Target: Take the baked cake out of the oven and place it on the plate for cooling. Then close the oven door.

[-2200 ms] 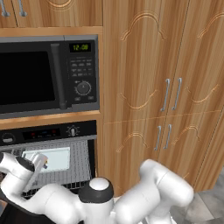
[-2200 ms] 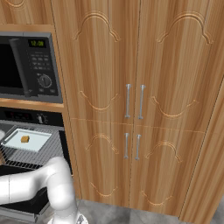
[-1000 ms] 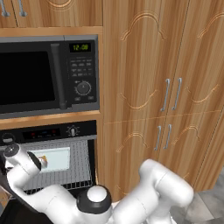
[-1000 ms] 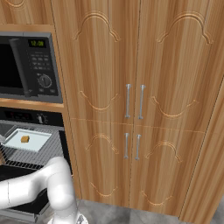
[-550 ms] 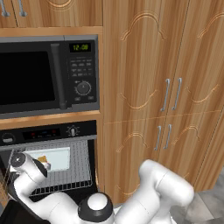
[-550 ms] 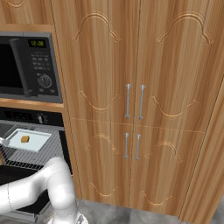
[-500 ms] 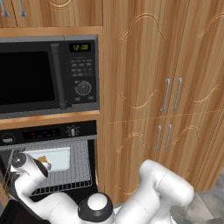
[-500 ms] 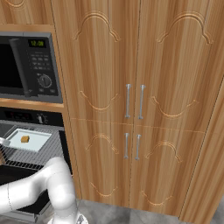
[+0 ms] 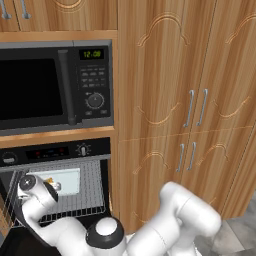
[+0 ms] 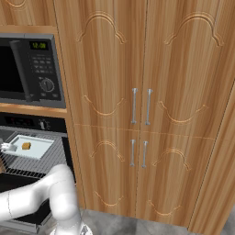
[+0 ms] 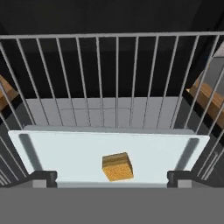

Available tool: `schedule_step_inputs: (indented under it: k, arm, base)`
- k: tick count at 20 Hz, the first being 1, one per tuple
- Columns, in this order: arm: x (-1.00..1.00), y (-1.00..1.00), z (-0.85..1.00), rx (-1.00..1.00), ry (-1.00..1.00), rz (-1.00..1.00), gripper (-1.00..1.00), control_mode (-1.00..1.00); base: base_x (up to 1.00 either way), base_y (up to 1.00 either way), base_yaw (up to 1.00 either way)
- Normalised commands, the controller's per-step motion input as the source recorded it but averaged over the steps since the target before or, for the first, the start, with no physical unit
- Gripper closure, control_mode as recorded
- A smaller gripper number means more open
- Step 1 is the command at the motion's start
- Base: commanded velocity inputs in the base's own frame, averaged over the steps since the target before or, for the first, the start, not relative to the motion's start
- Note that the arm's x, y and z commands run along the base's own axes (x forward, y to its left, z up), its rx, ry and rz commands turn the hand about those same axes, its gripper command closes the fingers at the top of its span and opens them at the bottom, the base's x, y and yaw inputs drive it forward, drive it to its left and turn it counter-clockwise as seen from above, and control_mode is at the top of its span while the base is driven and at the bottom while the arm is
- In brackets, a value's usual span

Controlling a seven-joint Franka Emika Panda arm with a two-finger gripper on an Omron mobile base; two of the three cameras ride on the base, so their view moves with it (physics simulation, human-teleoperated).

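1. Between the tips of the wide-open, empty claw (image 11: 112, 178) sits the cake (image 11: 117, 166) on its tray (image 11: 65, 153), inside the oven (image 9: 60, 150).
2. Left to do: grasp, move to plate, close door.

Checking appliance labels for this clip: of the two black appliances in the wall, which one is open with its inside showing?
The lower one, the oven, is open: its wire rack and pale tray show. The microwave above, with the green clock, has its door shut.
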Motion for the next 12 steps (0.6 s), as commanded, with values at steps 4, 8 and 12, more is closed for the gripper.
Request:
schedule_step_inputs:
  k: [4,8,12]
  arm:
    - [0.42,0.01,-0.07,-0.07,0.07,0.03,-1.0,-1.0]
    - [0.24,0.08,-0.04,-0.02,0.2,0.0,-1.0,-1.0]
    - [0.11,0.08,-0.23,-0.05,0.05,0.0,-1.0,-1.0]
  base:
    - [0.0,0.0,0.0]
    - [0.0,0.0,0.0]
    - [0.0,0.0,0.0]
